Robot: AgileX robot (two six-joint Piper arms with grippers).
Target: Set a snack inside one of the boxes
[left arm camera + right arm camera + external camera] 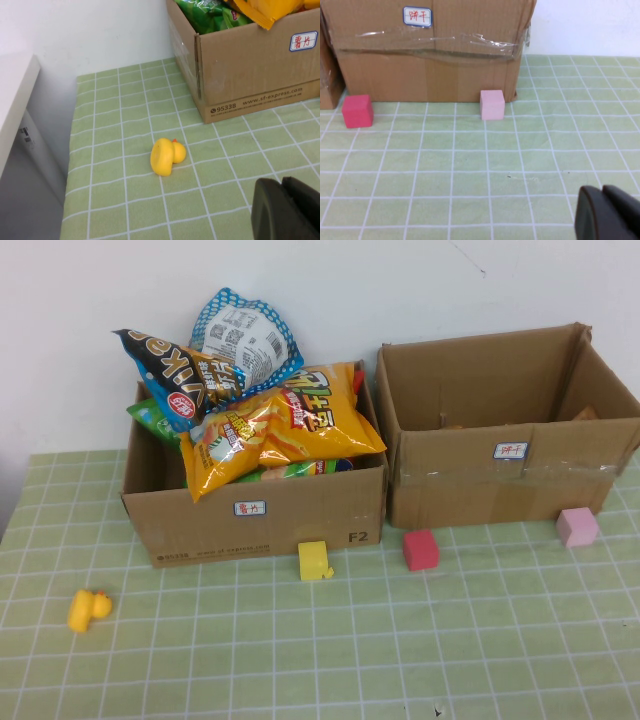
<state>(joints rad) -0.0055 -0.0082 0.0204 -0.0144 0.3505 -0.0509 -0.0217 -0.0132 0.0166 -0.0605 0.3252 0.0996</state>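
The left cardboard box [250, 525] is heaped with snack bags: an orange one [300, 420] on top, a black one [175, 365], a white-and-blue one [245, 335] and a green one [150, 418]. The right cardboard box [480, 490] stands beside it with its flaps open and little showing inside. Neither arm appears in the high view. In the left wrist view my left gripper [281, 187] is shut and empty, well above the mat near the left box's corner [250, 75]. My right gripper [602, 192] is shut and empty, in front of the right box [430, 65].
A yellow duck toy [87, 609] lies on the green checked mat at the front left. A yellow cube [314, 560], a red cube [421, 549] and a pink cube [577, 527] sit along the boxes' front walls. A white wall rises behind the boxes.
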